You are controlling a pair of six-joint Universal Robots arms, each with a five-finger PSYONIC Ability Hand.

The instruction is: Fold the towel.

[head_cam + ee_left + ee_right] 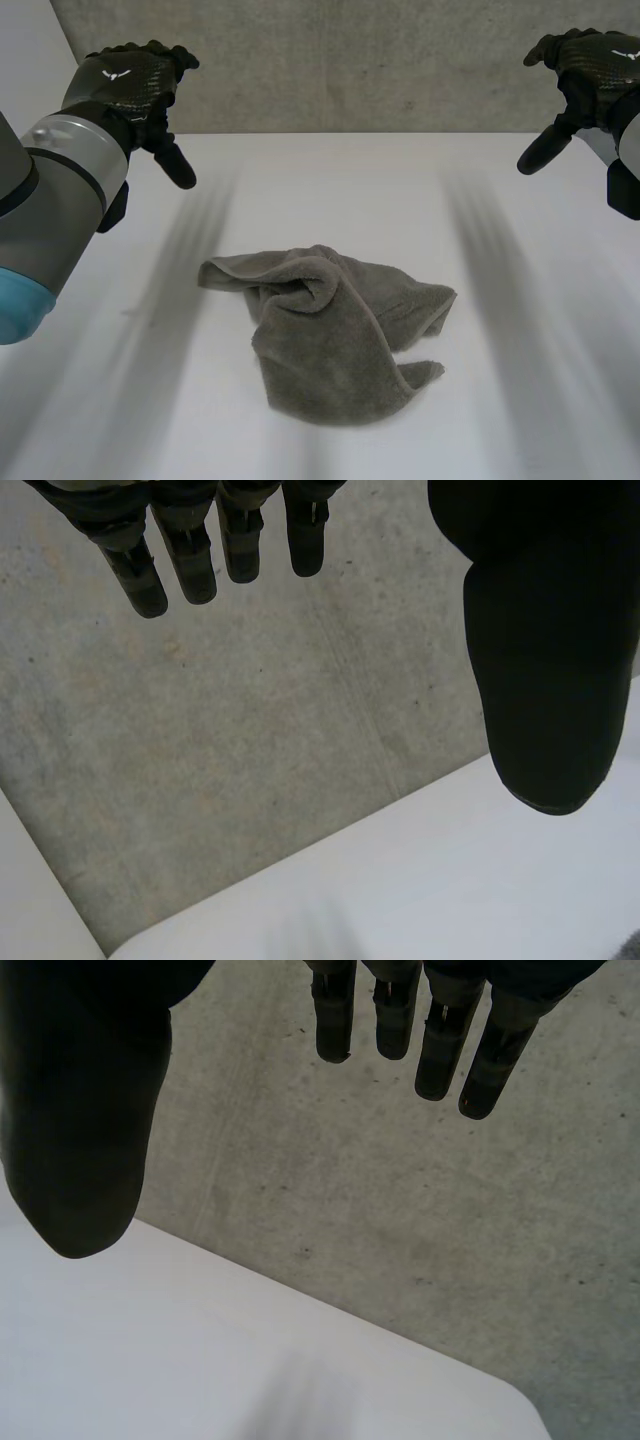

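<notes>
A crumpled grey terry towel lies in a loose heap on the middle of the white counter. One corner trails toward the robot's left side, and folds bunch over its far part. The black left hand hangs above the counter's far left part, well apart from the towel, its fingers straight and spread from the thumb, holding nothing. The black right hand hangs above the far right part, likewise spread and empty, its fingers straight. A grey concrete floor lies beyond the counter.
</notes>
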